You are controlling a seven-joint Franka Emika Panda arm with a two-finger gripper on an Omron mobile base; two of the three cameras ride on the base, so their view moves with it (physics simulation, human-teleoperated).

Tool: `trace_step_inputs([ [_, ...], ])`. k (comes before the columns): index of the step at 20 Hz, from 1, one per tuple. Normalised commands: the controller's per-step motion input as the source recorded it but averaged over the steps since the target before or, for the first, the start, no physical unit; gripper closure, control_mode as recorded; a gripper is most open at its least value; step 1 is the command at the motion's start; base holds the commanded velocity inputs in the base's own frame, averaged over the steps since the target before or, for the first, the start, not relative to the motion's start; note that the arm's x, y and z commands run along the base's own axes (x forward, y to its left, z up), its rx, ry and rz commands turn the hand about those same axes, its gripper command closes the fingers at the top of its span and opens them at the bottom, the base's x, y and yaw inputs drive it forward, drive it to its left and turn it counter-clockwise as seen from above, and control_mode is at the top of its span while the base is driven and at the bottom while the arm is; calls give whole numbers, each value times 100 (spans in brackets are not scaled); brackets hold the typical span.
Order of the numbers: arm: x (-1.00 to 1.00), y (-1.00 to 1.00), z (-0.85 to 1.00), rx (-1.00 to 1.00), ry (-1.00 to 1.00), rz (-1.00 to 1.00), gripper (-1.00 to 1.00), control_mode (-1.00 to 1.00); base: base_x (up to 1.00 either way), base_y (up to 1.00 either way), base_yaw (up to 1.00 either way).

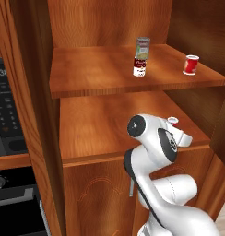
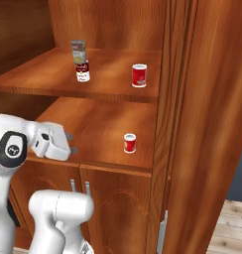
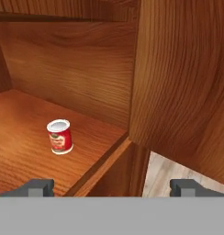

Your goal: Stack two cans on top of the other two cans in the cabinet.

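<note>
On the cabinet's upper shelf (image 1: 96, 69) a pale grey-green can (image 1: 142, 47) (image 2: 78, 51) stands on top of the red-over-white can (image 1: 139, 67) (image 2: 82, 72). The plain red can (image 1: 191, 64) (image 2: 139, 75) stands alone to their right. A small red can with a white rim (image 2: 129, 143) (image 3: 60, 137) (image 1: 173, 121) sits upright on the lower shelf (image 2: 103, 124). My gripper (image 2: 71, 142) (image 3: 113, 187) is open at the lower shelf's front edge, left of this can and well apart from it, with nothing between its fingers.
A black oven (image 1: 8, 138) is built in left of the cabinet. Two lower doors with slim handles (image 2: 79, 187) are closed below the lower shelf. The cabinet's right side wall (image 3: 182, 82) stands close to the small red can. Pale floor (image 2: 232, 228) shows at the right.
</note>
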Motion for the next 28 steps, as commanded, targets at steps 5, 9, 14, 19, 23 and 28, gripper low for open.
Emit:
trace_step_inputs([
  [5, 26, -26, -41, -10, -6, -2, -100, -100, 0, 0, 0],
  [9, 22, -27, -37, -7, -3, -2, -100, -100, 0, 0, 0],
  [14, 11, -33, -29, 0, -4, 0, -100, -100, 0, 0, 0],
  [19, 4, -32, -9, 0, -5, 0, -100, -100, 0, 0, 0],
  [23, 15, -30, -13, 0, -1, 0, -100, -100, 0, 0, 0],
  [28, 26, -21, -13, -1, 0, 0, -100, -100, 0, 0, 0],
])
